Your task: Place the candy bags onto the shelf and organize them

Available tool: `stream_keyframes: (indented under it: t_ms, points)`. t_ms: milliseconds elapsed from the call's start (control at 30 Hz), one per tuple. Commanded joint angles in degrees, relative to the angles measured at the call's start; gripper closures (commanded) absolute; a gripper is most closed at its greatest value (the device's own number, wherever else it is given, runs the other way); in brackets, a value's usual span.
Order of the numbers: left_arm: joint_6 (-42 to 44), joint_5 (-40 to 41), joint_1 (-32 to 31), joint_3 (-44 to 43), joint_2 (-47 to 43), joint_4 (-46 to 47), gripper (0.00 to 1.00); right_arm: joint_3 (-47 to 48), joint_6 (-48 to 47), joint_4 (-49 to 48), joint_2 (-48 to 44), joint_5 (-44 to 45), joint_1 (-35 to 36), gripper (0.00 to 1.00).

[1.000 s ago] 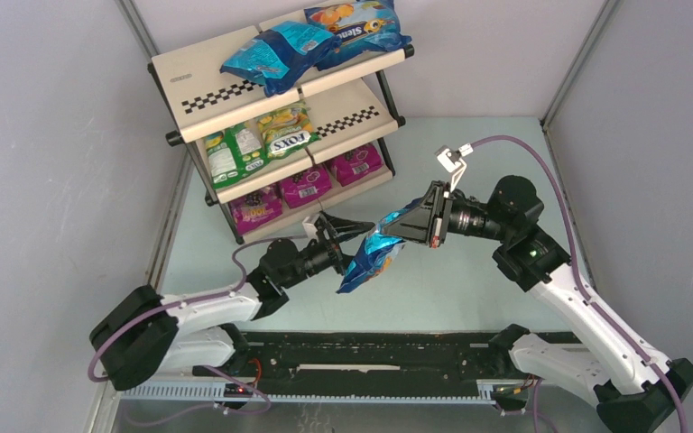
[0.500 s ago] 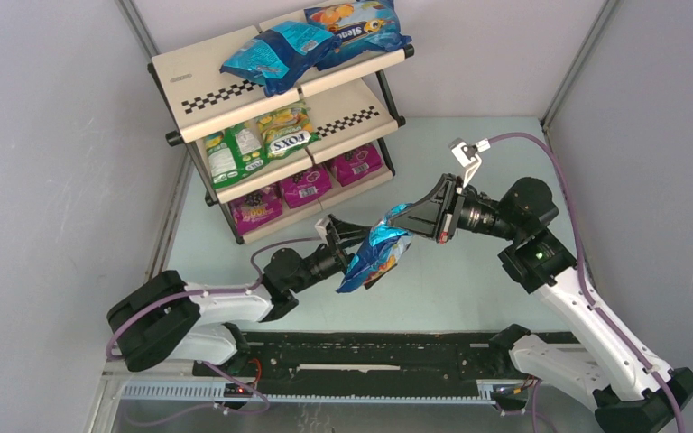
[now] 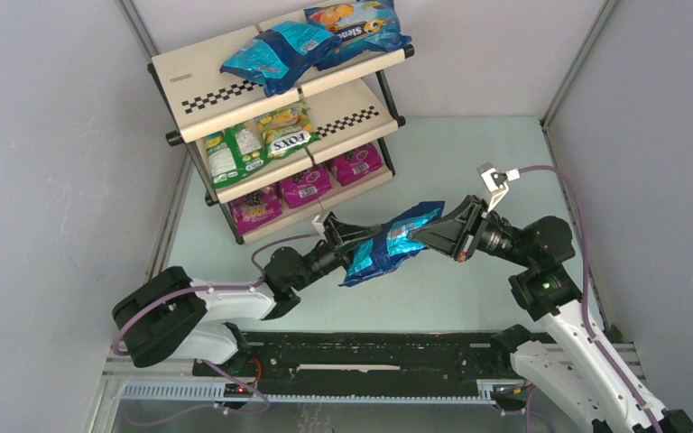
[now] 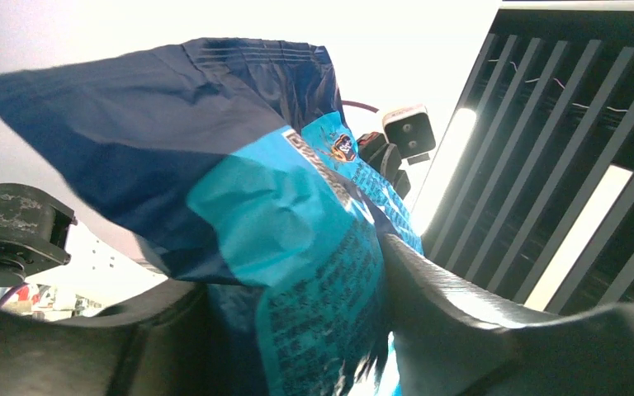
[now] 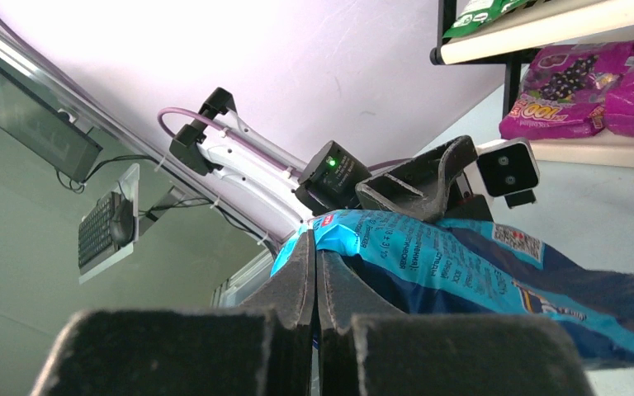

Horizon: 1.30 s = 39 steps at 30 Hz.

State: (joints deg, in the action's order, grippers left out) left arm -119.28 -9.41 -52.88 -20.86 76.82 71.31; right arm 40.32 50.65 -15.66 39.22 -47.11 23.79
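One teal-blue candy bag (image 3: 388, 245) aloft over the table's (image 3: 469, 162) middle, right gripper (image 3: 415, 235) pinched shut on its end, left gripper (image 3: 364, 244) fingers flanking it, grip unclear.

pale green table (image 3: 469, 162), grey walls (image 3: 45, 180)

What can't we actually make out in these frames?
- Left gripper grip on the blue bag: left wrist view, the bag fills the gap between the fingers, so contact is unclear.
- Magenta bags, rear halves: top view, hidden under the middle panel of the shelf.
- Shelf: right wrist view, cut off by the top-right edge.
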Motion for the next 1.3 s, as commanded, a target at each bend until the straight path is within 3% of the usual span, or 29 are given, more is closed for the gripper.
stream_keyframes:
  t_ms: [0,167,333,400,533,633,733,900,1000,1133,1267]
  points:
    - [2.31,-0.60,2.24,-2.32,-6.07,8.16,0.43,-1.10,0.02,0.57,-3.95,0.38,-1.31,1.00]
    - [6.66,-3.91,4.05,-5.48,-7.89,4.49,0.52,-2.66,-1.00,4.55,-6.66,0.98,-2.43,0.99]
    - [14.14,-12.43,7.41,-10.99,-9.97,-2.33,0.65,-2.70,-6.11,12.99,-7.90,3.30,-2.52,0.92]
    - [21.16,-14.20,8.15,-13.03,-13.51,-10.66,0.69,-2.70,-7.28,15.06,-8.95,3.83,-2.95,0.80]
    - [43.39,-14.78,8.41,-21.55,-22.42,-40.37,0.75,-2.08,-9.41,20.76,-10.76,3.70,-5.35,0.57]
    - [57.76,-10.71,8.41,-28.06,-27.11,-57.81,0.83,-0.70,-10.85,25.14,-12.16,3.78,-8.09,0.47]
    - [67.20,-6.29,8.38,-32.25,-30.39,-66.92,0.97,1.83,-14.08,30.58,-12.55,2.87,-10.94,0.43]
    - [85.93,0.38,8.40,-45.34,-32.96,-81.43,0.96,5.54,-20.37,41.60,-13.08,5.58,-12.26,0.41]
    - [97.59,10.68,8.41,-57.94,-31.26,-92.41,0.96,5.56,-21.74,44.45,-13.65,6.67,-12.37,0.41]
    - [106.87,26.52,8.77,-66.17,-31.00,-91.21,0.98,5.26,-22.32,45.82,-14.21,7.13,-12.45,0.41]
    - [112.79,29.51,10.69,-75.61,-26.92,-89.55,0.99,5.28,-22.48,46.60,-15.23,7.12,-12.45,0.41]
